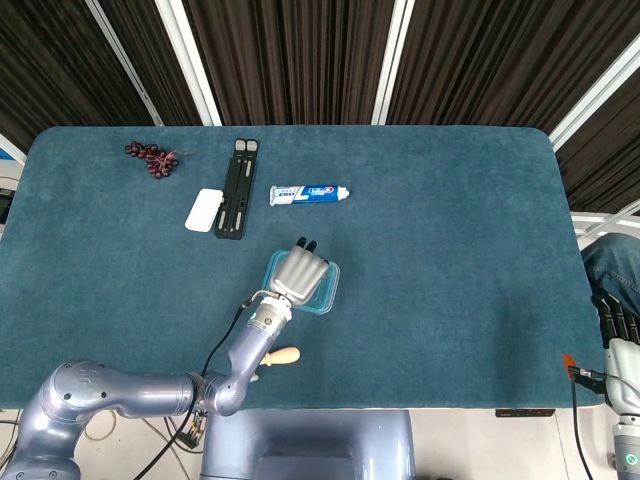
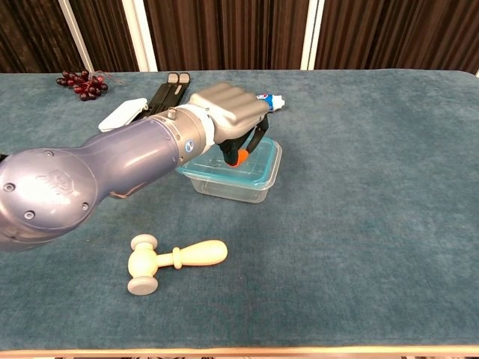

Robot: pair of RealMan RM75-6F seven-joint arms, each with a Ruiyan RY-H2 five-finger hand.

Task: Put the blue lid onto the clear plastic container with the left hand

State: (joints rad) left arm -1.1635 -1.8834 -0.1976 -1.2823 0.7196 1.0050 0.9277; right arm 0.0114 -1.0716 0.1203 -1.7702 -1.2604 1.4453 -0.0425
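Observation:
The clear plastic container (image 2: 232, 185) stands near the table's middle, with the blue lid (image 2: 263, 155) lying flat on top of it. My left hand (image 2: 228, 112) hovers right over the lid, fingers curled downward, and its orange thumb tip touches the lid's top. From the head view the left hand (image 1: 297, 270) covers most of the container (image 1: 327, 290). Whether the fingers still grip the lid is hidden under the palm. My right hand (image 1: 618, 335) hangs off the table's right edge with straight fingers, holding nothing.
A wooden mallet (image 2: 174, 258) lies in front of the container. Behind it are a toothpaste tube (image 1: 309, 193), a black folding stand (image 1: 236, 187) and a white case (image 1: 203, 210). Dark grapes (image 1: 150, 157) sit at the back left.

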